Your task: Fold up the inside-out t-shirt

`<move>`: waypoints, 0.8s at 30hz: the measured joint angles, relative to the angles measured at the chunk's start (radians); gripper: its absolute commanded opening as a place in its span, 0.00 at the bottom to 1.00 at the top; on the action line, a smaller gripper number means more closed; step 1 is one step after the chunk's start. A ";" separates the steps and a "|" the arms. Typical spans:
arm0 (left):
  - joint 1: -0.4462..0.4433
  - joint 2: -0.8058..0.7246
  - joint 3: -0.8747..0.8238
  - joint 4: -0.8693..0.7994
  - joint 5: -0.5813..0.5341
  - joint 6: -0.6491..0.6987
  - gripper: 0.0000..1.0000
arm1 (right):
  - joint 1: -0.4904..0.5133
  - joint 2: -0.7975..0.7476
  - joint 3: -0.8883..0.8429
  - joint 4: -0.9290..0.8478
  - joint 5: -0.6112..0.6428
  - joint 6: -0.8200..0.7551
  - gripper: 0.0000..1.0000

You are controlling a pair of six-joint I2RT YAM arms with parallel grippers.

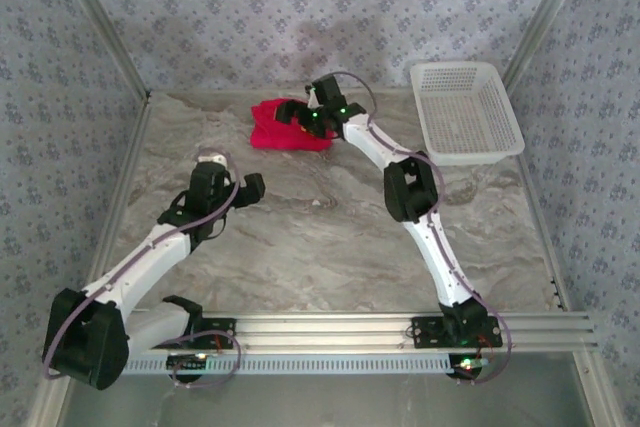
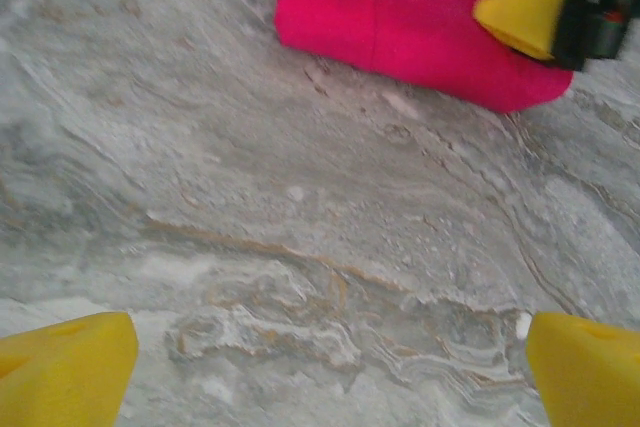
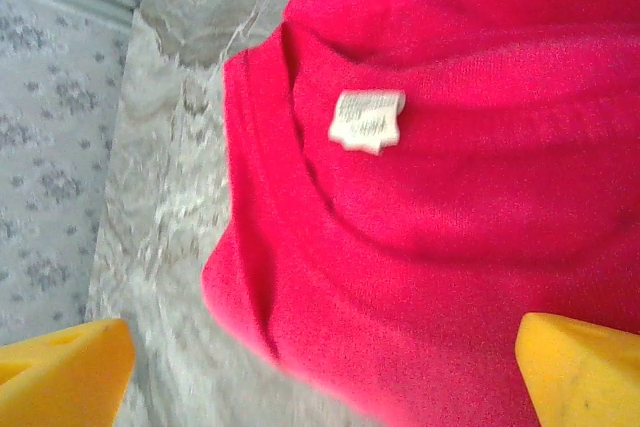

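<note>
- Nearest the camera, two white robot arms are bolted to a metal rail at the near edge of a grey marble-patterned table point(image 1: 330, 247).
- The left end effector point(image 1: 250, 187) hovers over bare table to the left of centre. Its yellow fingertips are wide apart and hold nothing.
- Further back, near the table's far edge and slightly left of centre, lies the inside-out t-shirt point(image 1: 272, 134). It is bright red and folded into a compact, fairly neat rectangle rather than spread flat.
- The right arm reaches across to the shirt. The right end effector point(image 3: 320, 372) hangs just above the shirt's right part with its fingers apart, one fingertip over the cloth and the other over the table. It is not clamped on anything.
- The right wrist view shows the ribbed neckband point(image 3: 262, 147) and a small white tag point(image 3: 367, 119) facing up.
- The shirt looks light, soft and limp. It will likely sag and slide on the smooth table and carries no risk of breaking. The thicker neckband, or a sleeve or bottom hem, would probably make firmer places to pinch than the loose middle.
- At the far right stands a white mesh plastic basket point(image 1: 478, 156), well apart from the shirt.
- Patterned wallpaper panels point(image 1: 300, 7) close in the back and sides.
</note>
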 measured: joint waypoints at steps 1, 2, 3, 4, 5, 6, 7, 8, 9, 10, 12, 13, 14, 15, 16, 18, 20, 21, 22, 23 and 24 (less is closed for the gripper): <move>0.000 -0.003 0.007 0.000 -0.024 0.011 1.00 | 0.002 -0.068 -0.064 -0.016 0.010 -0.032 1.00; 0.000 -0.008 0.013 0.000 -0.053 0.025 1.00 | 0.004 -0.156 -0.144 -0.026 0.028 -0.064 1.00; 0.000 -0.012 0.020 -0.002 -0.084 0.039 1.00 | 0.007 -0.250 -0.231 -0.024 0.051 -0.092 1.00; 0.000 -0.013 0.026 -0.004 -0.108 0.050 1.00 | 0.010 -0.346 -0.313 -0.018 0.082 -0.115 1.00; 0.000 -0.013 0.035 -0.005 -0.138 0.061 1.00 | 0.014 -0.469 -0.423 0.006 0.122 -0.144 1.00; 0.000 -0.013 0.043 -0.005 -0.163 0.072 1.00 | 0.018 -0.604 -0.538 0.030 0.174 -0.175 1.00; 0.001 -0.013 0.048 -0.002 -0.184 0.079 1.00 | 0.021 -0.718 -0.632 0.063 0.219 -0.200 1.00; 0.003 -0.012 0.051 0.003 -0.208 0.087 1.00 | 0.022 -0.839 -0.731 0.103 0.274 -0.229 1.00; 0.005 -0.008 0.051 0.011 -0.226 0.099 1.00 | 0.019 -0.967 -0.842 0.159 0.342 -0.266 1.00; 0.009 -0.001 0.051 0.021 -0.237 0.112 1.00 | 0.015 -1.060 -0.927 0.201 0.398 -0.296 1.00; 0.018 0.020 0.049 0.043 -0.259 0.138 1.00 | -0.008 -1.231 -1.134 0.290 0.514 -0.371 1.00; 0.024 0.025 0.045 0.053 -0.269 0.148 1.00 | -0.020 -1.286 -1.219 0.322 0.560 -0.397 1.00; 0.032 0.026 0.032 0.071 -0.277 0.160 1.00 | -0.038 -1.332 -1.319 0.345 0.615 -0.423 1.00; 0.042 0.024 0.014 0.094 -0.282 0.175 1.00 | -0.058 -1.359 -1.408 0.365 0.658 -0.442 1.00; 0.050 0.024 -0.005 0.117 -0.290 0.190 1.00 | -0.080 -1.376 -1.497 0.383 0.694 -0.463 1.00; 0.066 0.027 -0.053 0.162 -0.304 0.228 1.00 | -0.129 -1.378 -1.674 0.388 0.760 -0.497 1.00; 0.076 0.039 -0.088 0.187 -0.317 0.274 1.00 | -0.179 -1.390 -1.800 0.378 0.810 -0.509 1.00; 0.076 0.049 -0.097 0.196 -0.322 0.293 1.00 | -0.211 -1.409 -1.849 0.373 0.830 -0.513 1.00; 0.076 0.061 -0.100 0.200 -0.328 0.307 1.00 | -0.235 -1.432 -1.883 0.387 0.842 -0.522 1.00; 0.076 0.072 -0.100 0.209 -0.336 0.321 1.00 | -0.262 -1.464 -1.915 0.414 0.848 -0.532 1.00; 0.076 0.081 -0.100 0.224 -0.343 0.333 1.00 | -0.288 -1.498 -1.946 0.455 0.855 -0.541 1.00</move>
